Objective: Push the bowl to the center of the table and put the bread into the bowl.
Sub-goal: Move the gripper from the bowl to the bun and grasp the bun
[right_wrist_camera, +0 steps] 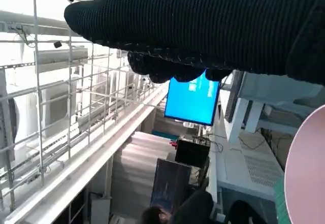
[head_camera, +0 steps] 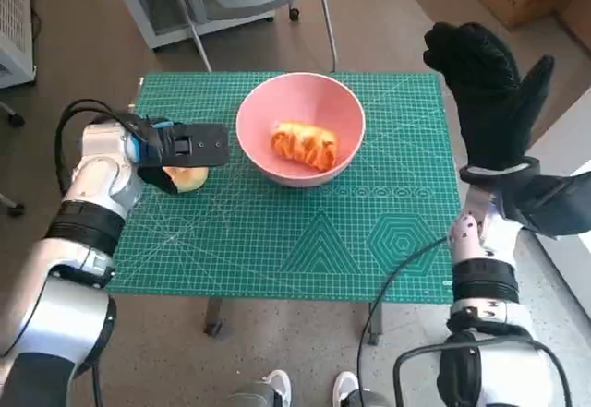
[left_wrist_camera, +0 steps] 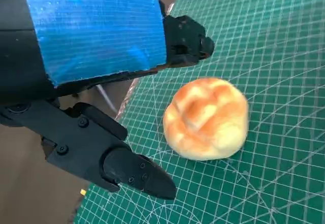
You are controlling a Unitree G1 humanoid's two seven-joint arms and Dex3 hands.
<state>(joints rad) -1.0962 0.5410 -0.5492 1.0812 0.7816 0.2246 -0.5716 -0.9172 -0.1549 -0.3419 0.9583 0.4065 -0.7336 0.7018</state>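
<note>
**One bread in the bowl, one beside the left hand**

Here the pink bowl stands near the middle of the desk on the green cutting mat, an orange bread inside it; a round bun lies on the mat under the left hand, whose fingers are spread and hold nothing; the right hand is raised beside the desk, fingers apart, empty.

Pale forearms with black bands, black cables; left hand blue-taped; right hand black knitted glove.
</note>
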